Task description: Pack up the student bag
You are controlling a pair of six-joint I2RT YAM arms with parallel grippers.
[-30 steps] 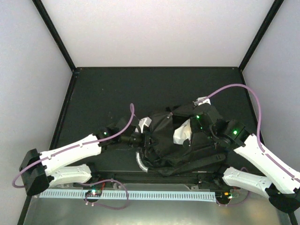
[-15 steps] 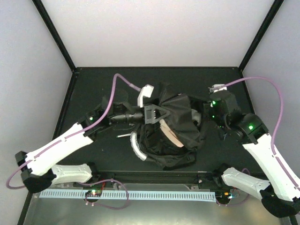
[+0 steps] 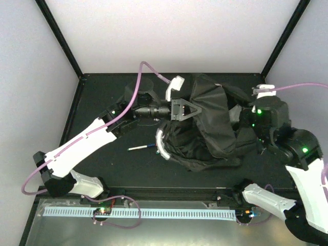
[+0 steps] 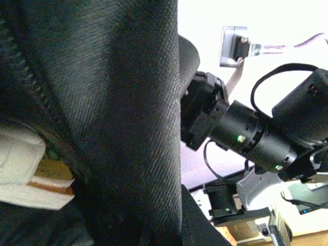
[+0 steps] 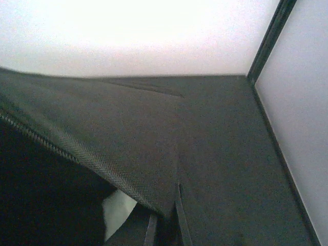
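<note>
Student bag (image 3: 215, 128) is sitting over the far right-of-centre part of the table (image 3: 102, 97), stretched between the two arms; its upper fabric is being held up while its lower folds appear to be sagging onto the tabletop. Left gripper (image 3: 183, 110) is pressing in at the bag's left edge, jaws closed down tight on a fold of the black fabric. In the left wrist view, that fabric is filling most of the frame, with a zipper (image 4: 31, 92) running along it. Below the zipper, a whitish flat item (image 4: 20, 164) and something tan are showing inside the bag; what they are, I cannot tell. Right gripper (image 3: 245, 122) is clamping the bag's right side, fingers (image 5: 179, 220) pinched together on a fabric edge in its own wrist view, a pale patch (image 5: 119, 210) peeking out under that edge. The bag's grey curved handle (image 3: 160, 146) is hanging at its lower left side. A thin white pen (image 3: 142, 147) with a dark tip is lying flat just left of that handle, apart from both grippers.
</note>
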